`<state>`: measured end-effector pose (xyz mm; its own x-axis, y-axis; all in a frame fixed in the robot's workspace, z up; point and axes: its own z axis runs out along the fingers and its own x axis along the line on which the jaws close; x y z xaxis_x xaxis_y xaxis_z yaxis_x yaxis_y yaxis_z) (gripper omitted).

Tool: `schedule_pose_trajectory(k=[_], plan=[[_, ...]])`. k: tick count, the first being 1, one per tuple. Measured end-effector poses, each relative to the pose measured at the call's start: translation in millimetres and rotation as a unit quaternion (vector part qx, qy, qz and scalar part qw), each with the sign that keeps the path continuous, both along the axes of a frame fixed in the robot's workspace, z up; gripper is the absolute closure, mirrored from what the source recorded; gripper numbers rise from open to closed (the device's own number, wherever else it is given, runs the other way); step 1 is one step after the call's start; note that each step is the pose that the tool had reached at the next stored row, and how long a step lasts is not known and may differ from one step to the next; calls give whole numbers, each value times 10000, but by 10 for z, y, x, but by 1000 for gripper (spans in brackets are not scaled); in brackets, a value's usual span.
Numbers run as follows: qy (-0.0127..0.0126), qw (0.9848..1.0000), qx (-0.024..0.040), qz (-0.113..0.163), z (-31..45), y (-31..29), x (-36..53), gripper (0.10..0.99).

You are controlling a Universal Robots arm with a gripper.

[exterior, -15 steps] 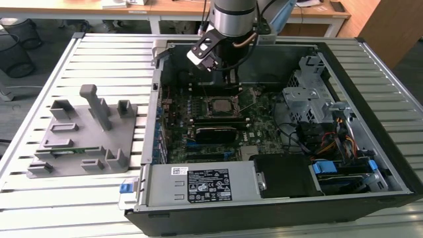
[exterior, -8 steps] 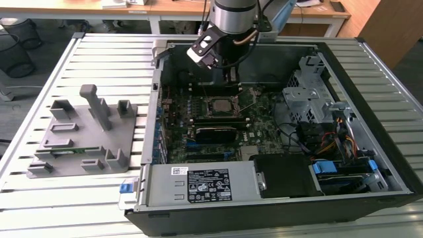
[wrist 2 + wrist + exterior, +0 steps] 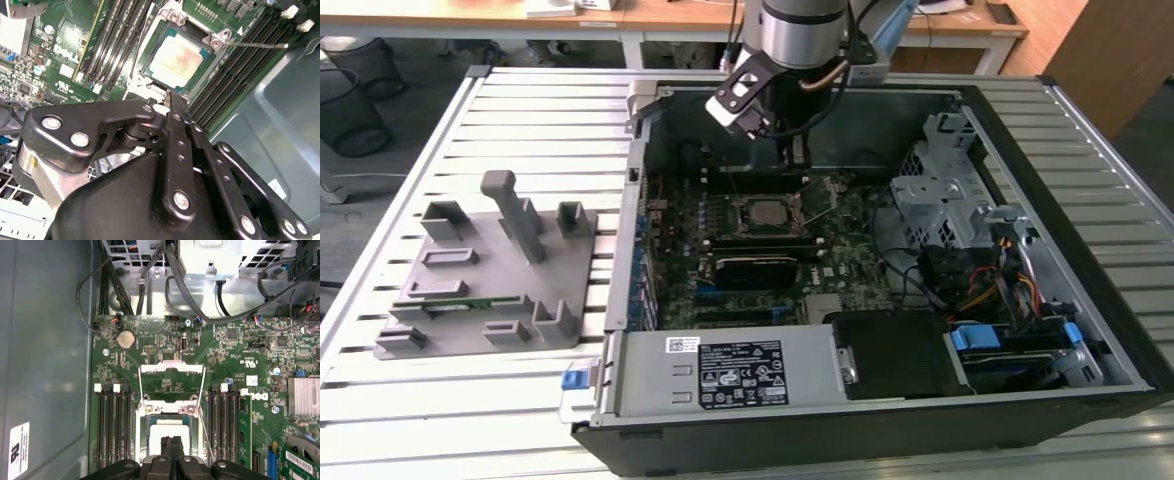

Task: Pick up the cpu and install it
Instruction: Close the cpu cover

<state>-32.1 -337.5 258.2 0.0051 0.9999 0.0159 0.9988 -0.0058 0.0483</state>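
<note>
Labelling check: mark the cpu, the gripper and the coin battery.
cpu [image 3: 177, 61]: second wrist view, centre of its metal top.
gripper [image 3: 172, 440]: first wrist view, midway between its fingertips.
coin battery [image 3: 126, 339]: first wrist view, centre of its face.

Print illegible: black label [image 3: 744, 385] on PSU [image 3: 654, 372], white sticker [image 3: 18, 452] on case wall [image 3: 45, 365].

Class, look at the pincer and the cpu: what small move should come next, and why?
Probably lift the pincer straight up, clear. The cpu already lies flat in its socket, the pincer is shut on nothing, and the load frame stands open.
</note>
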Motion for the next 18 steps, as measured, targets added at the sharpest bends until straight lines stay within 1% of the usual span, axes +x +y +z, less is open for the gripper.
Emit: schedule_pose_trajectory(k=[8,18], plan=[[0,10000,0,1,0,0,101,980],[0,10000,0,0,-1,0,163,980]])
